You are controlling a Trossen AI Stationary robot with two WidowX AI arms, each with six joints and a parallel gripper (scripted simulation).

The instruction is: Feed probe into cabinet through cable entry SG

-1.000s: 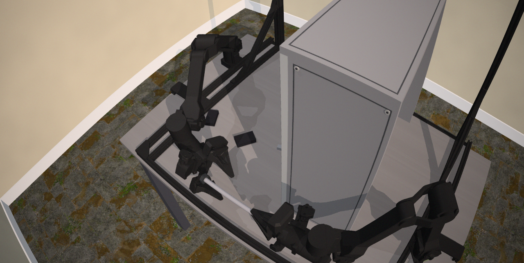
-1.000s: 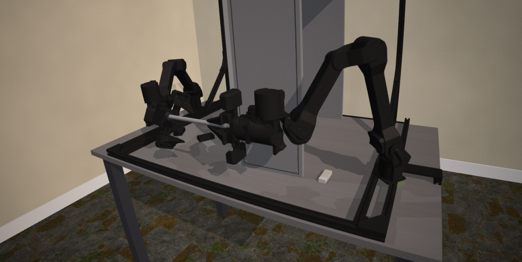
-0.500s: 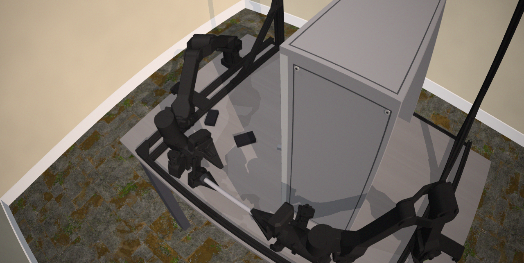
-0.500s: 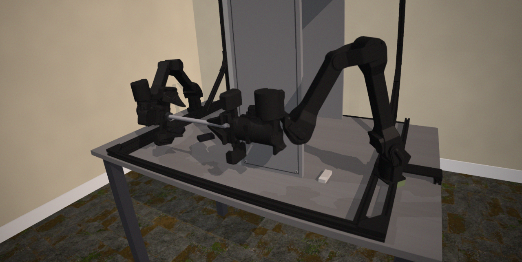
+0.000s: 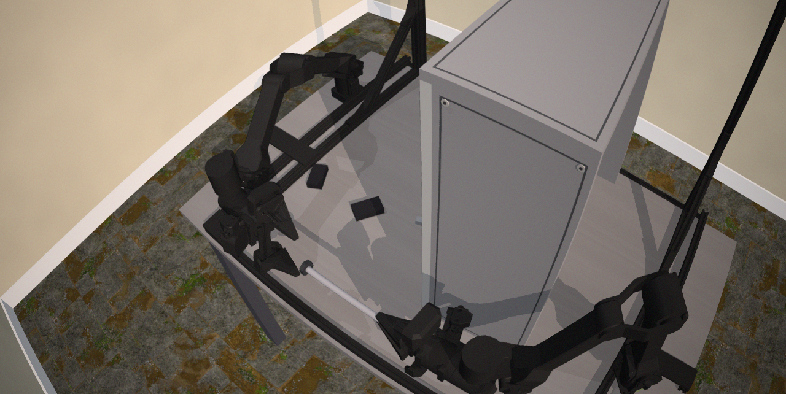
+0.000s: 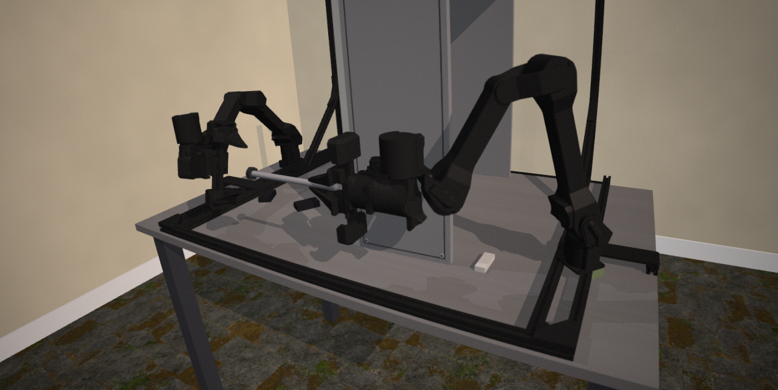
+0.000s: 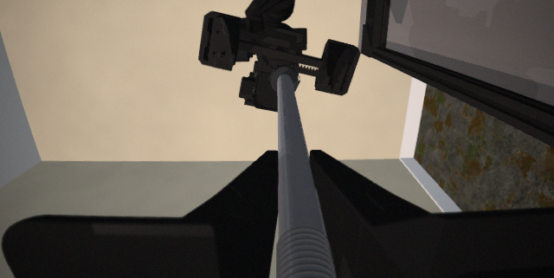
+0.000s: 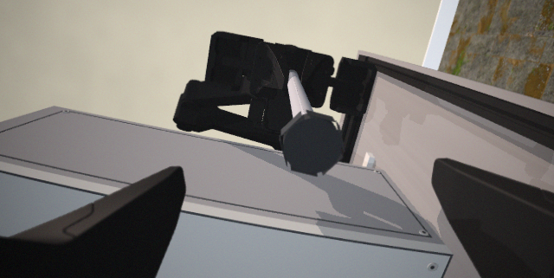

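Observation:
The probe, a white rod (image 5: pixel 340 289) (image 6: pixel 282 178) (image 7: pixel 294 139) (image 8: pixel 299 96) with a dark round head (image 5: pixel 306 267) (image 6: pixel 250 172) (image 8: pixel 312 144), is held in the air roughly level. My left gripper (image 5: pixel 380 316) (image 7: pixel 293 161) is shut on its shaft. My right gripper (image 5: pixel 297 256) (image 8: pixel 308 175) is open and empty, facing the head, which shows between and just beyond its fingers in the right wrist view. The tall grey cabinet (image 5: pixel 505 215) (image 6: pixel 391 61) (image 8: pixel 130 148) stands on the table beside the probe. The SG entry and its label are not visible.
Two black blocks (image 5: pixel 317 176) (image 5: pixel 366 208) lie on the table between the right arm and the cabinet. A white block (image 6: pixel 484 262) lies near the cabinet on the left arm's side. Black frame rails (image 6: pixel 347 290) edge the table, with uprights (image 5: pixel 416 12) (image 6: pixel 595 61) beside the cabinet.

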